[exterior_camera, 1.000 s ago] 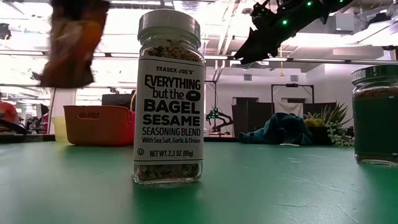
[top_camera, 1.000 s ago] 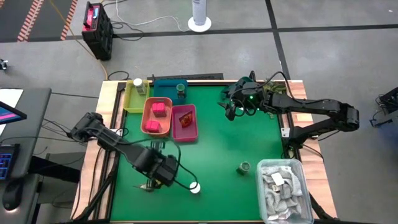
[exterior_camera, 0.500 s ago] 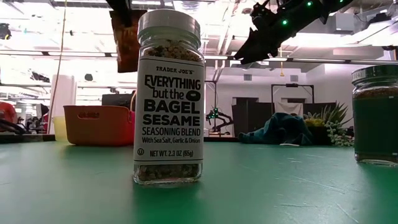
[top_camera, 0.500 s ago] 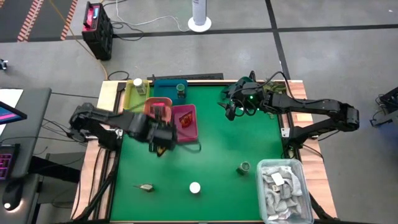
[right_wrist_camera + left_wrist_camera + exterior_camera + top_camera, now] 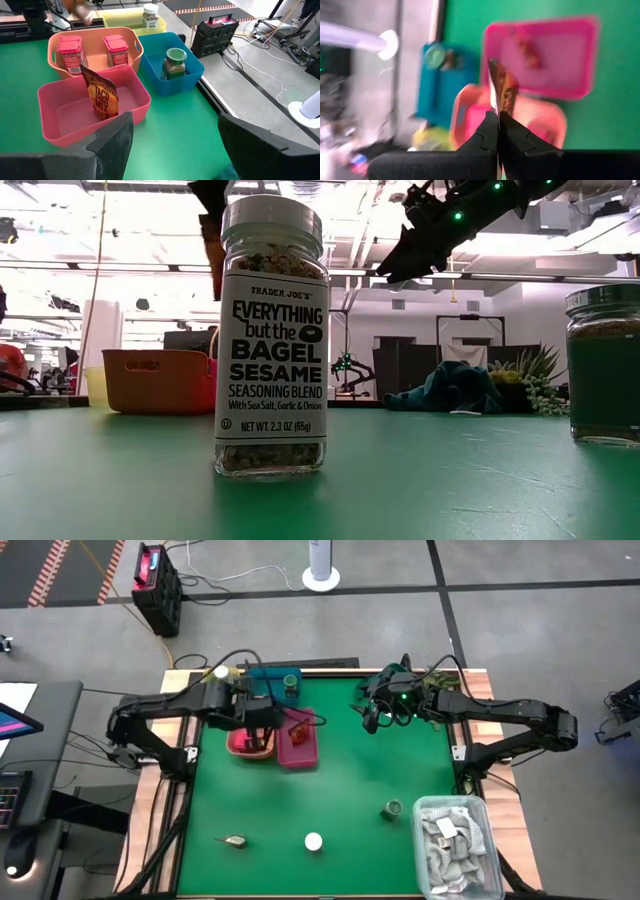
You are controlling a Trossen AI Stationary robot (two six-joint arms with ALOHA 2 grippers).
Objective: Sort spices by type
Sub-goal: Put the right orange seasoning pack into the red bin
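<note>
My left gripper [image 5: 262,726] hovers over the orange bin [image 5: 240,744], shut on a reddish-brown sachet [image 5: 503,91]. The orange bin holds two pink-topped spice containers. Beside it, another sachet [image 5: 100,97] stands leaning in the pink bin [image 5: 300,753]. A green-topped jar [image 5: 173,62] stands in the blue bin, and a white-topped jar [image 5: 221,673] in the yellow bin. On the green mat stand a white-topped jar [image 5: 313,841] and a green-topped jar [image 5: 392,809], and a third sachet [image 5: 236,840] lies flat. My right gripper [image 5: 170,145] waits open above the mat's far right. My left gripper pinches the sachet between its two fingers at one end [image 5: 499,114]. The wrist view shows the sachet [image 5: 212,260] edge-on, reaching out past the fingertips. In the low view it hangs below the gripper, lifted clear above the bins.
A clear tub of pale grey-white cloths [image 5: 455,840] sits at the table's near right corner. The four bins crowd the far left corner. A dark green cloth [image 5: 455,392] lies at the far edge. Open mat lies between the bins and the loose jars.
My left arm has swung from the table's near edge, beside the lying sachet, up and toward the far left, carrying its sachet over to the bins. The gripper has stayed shut on it. The lying sachet and both loose jars have kept still.
</note>
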